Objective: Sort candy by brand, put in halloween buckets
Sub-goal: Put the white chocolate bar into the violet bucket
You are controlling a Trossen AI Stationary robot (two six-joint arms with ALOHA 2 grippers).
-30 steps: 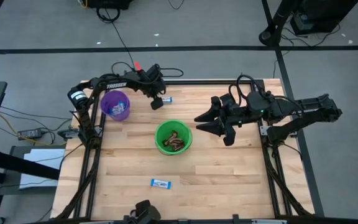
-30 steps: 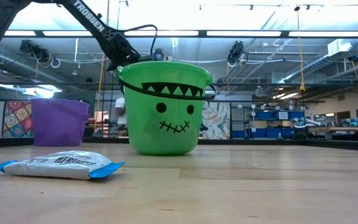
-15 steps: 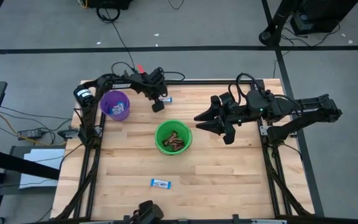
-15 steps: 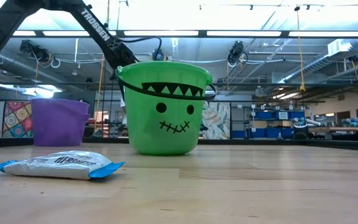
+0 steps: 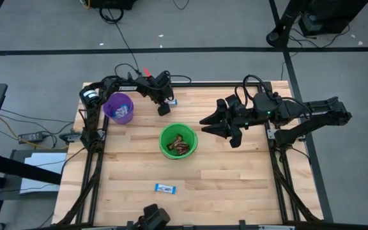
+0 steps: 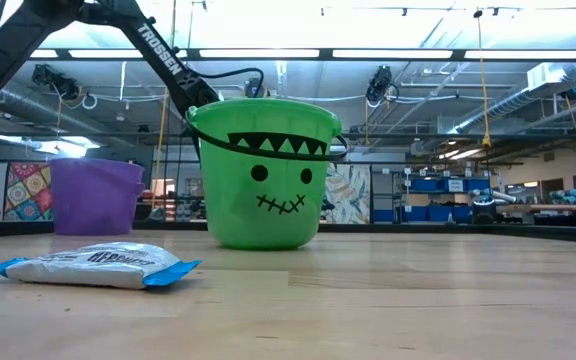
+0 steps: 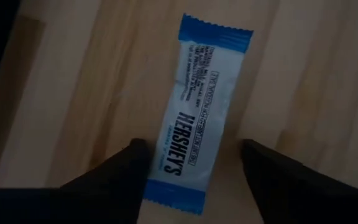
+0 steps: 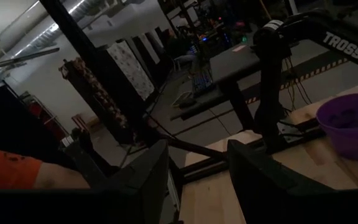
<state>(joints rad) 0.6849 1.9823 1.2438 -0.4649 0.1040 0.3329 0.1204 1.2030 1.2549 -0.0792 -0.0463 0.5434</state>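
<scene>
Here the left gripper hovers spread wide, a blue-and-white candy bar lying on the tabletop between its fingers; the right gripper waits, spread.

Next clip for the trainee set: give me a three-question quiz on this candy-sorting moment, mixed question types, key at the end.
1. True or false: the left end effector is open, its fingers on either side of a blue-and-white candy bar lying on the table.
2. Which bucket holds the dark brown candy? A) the green bucket B) the purple bucket
3. Fill in: besides the bar under the left end effector, one more blue-and-white bar lies loose near the table's ____ edge in the high view.

Key: 1 true. 2 A. 3 bottom; the right end effector hangs open beside the green bucket, holding nothing.
</scene>
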